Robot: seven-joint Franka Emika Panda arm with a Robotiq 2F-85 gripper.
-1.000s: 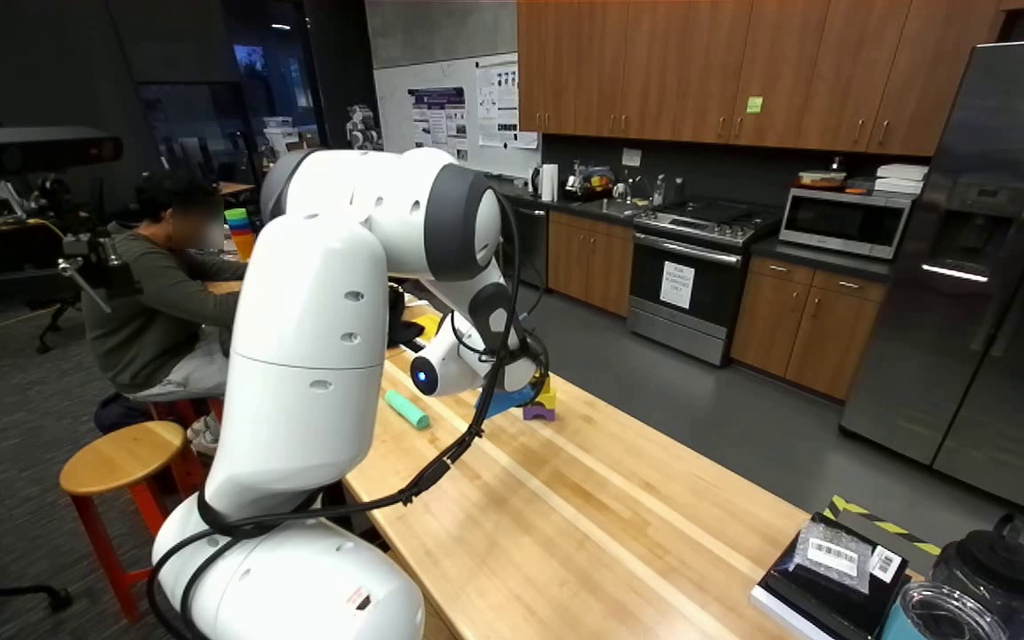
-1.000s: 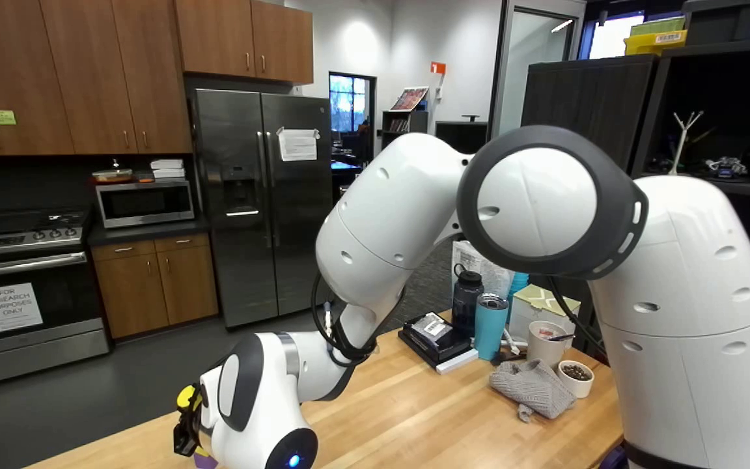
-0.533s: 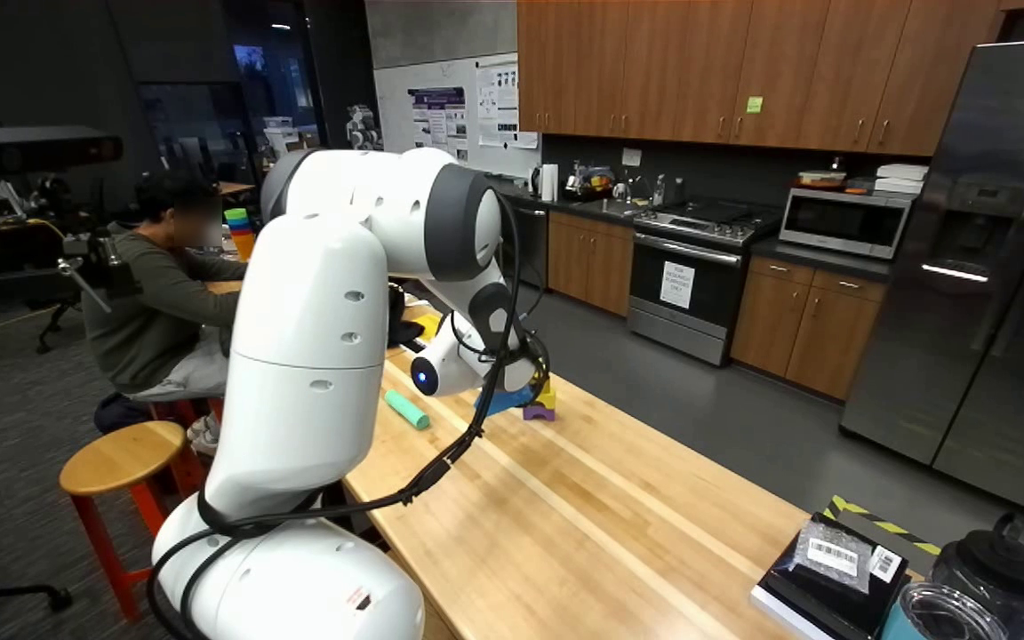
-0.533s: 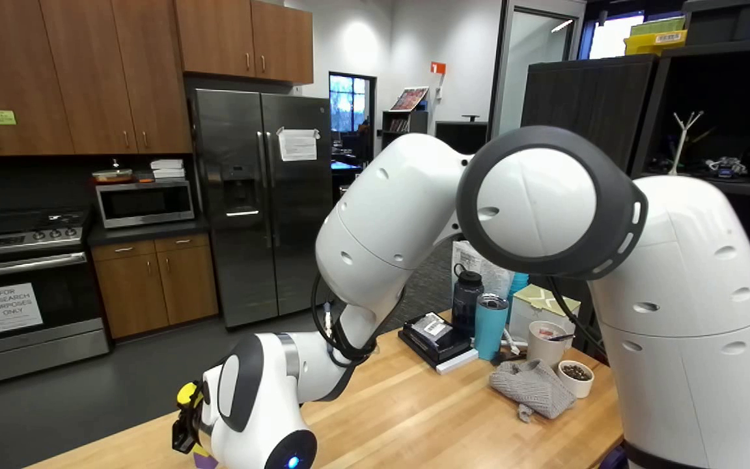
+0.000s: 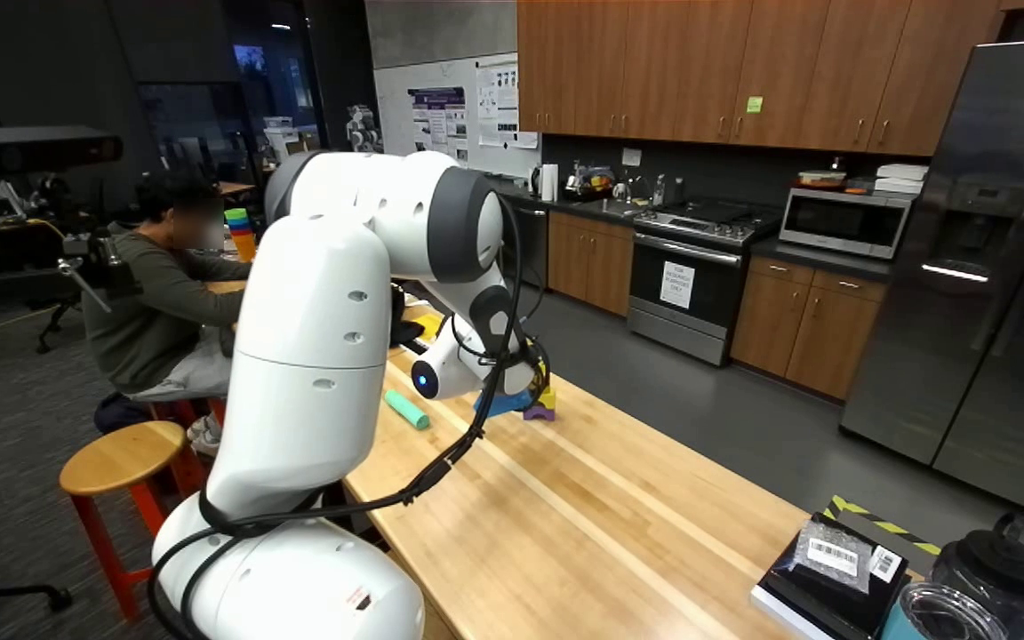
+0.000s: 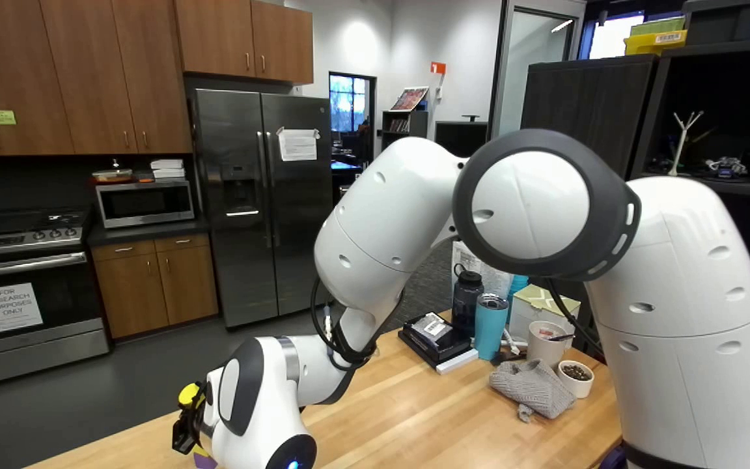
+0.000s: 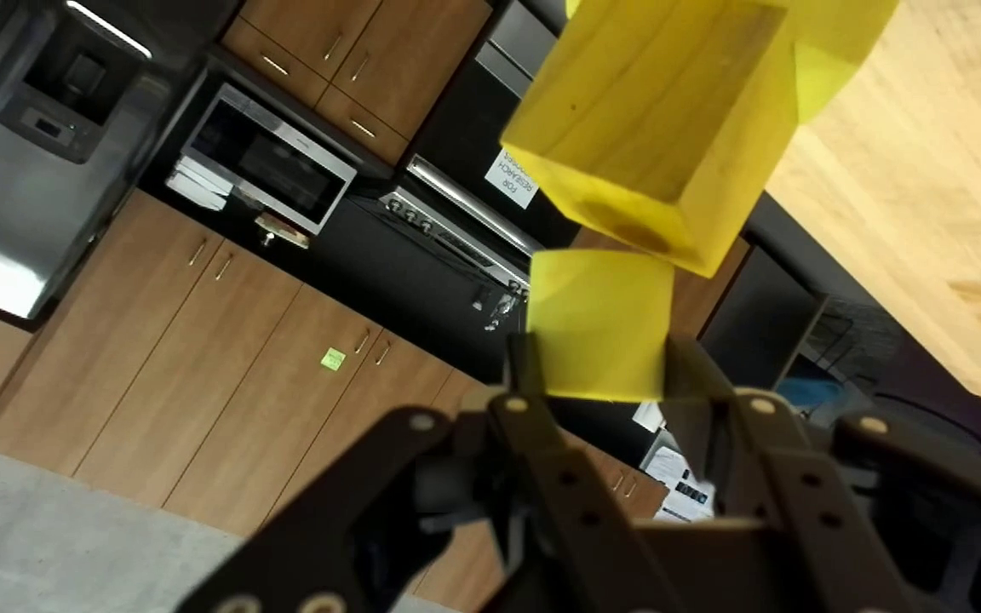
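My gripper [image 7: 605, 368] is shut on a yellow cylinder [image 7: 599, 319], with one finger pressed to each side of it. Just beyond it in the wrist view stands a larger yellow block [image 7: 618, 102] with a hollowed face. Whether the cylinder touches that block I cannot tell. In an exterior view the round yellow top of the cylinder [image 6: 188, 394] shows above the dark gripper. Below, a purple block [image 5: 540, 413] rests on the table under a yellow block [image 5: 548, 398]. A blue block [image 5: 505, 404] lies beside them, partly behind cables. The wrist hides much of the stack.
A green cylinder [image 5: 406, 409] lies on the wooden table [image 5: 619, 533]. Toward another end are a black box [image 6: 437, 335], a teal tumbler [image 6: 491, 326], a dark bottle [image 6: 467, 303], a grey cloth [image 6: 532, 387] and a small bowl [image 6: 575, 384]. A person [image 5: 170, 293] sits near a stool [image 5: 125, 458].
The arm's upper links have shifted slightly. The gripper and the yellow cylinder stay almost in the same place, and the grip has not changed.
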